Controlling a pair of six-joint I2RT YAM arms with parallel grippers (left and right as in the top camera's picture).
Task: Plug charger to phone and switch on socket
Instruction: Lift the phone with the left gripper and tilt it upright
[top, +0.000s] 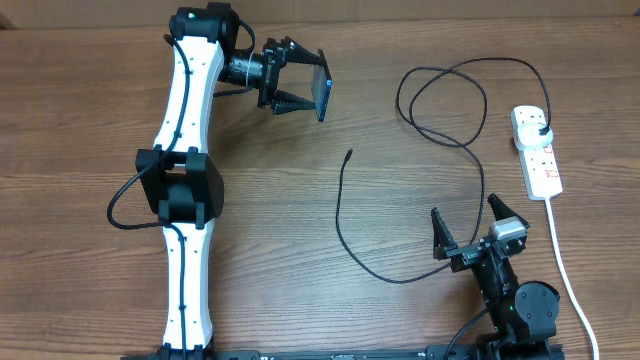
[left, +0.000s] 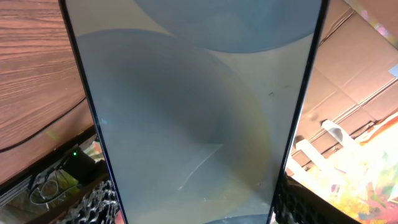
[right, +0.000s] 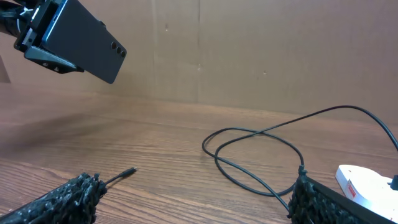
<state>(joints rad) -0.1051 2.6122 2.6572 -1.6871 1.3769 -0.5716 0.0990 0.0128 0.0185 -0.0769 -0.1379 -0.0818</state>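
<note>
The phone (top: 325, 92) is held aloft at eleven o'clock, clamped in the left gripper (top: 310, 88); the right gripper (top: 470, 230) is spread empty at five o'clock. The charger tip (top: 348, 153), lying near the centre, could be pinched askew and misaligned with the phone.

Soft, even overhead light; phone (left: 199, 112) hazy up close, blown-out glare at lower right.
</note>
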